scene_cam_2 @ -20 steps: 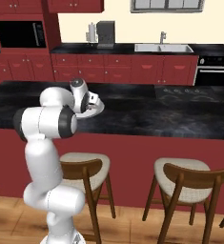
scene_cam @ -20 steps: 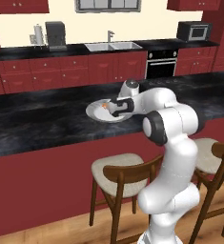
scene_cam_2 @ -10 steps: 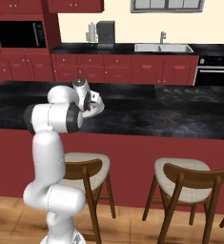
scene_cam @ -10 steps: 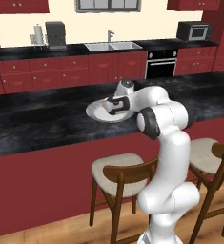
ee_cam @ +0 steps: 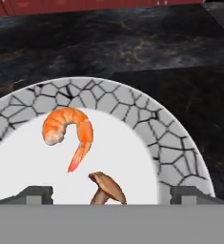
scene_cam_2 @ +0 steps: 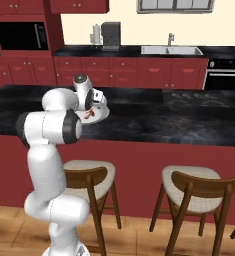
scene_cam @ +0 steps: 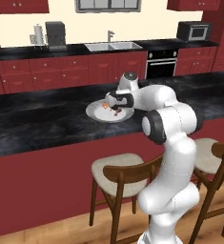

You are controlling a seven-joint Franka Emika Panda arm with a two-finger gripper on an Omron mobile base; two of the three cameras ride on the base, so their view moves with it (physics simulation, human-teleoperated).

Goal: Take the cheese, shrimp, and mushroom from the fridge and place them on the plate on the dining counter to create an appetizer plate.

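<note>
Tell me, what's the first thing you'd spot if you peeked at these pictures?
The bright orange shrimp curled on the crackle-rimmed plate, with the brown mushroom just below it in the hand view. The robot's gripper hangs right over that plate, its dark fingers spread on either side of the mushroom. From the base views, the big white arm reaches over the glossy black dining counter.

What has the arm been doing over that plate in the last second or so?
The arm reached in low over the plate, then raised the gripper up off it; its jaws now stand open astride the mushroom. The shrimp, the plate and the dining counter stayed put.
</note>
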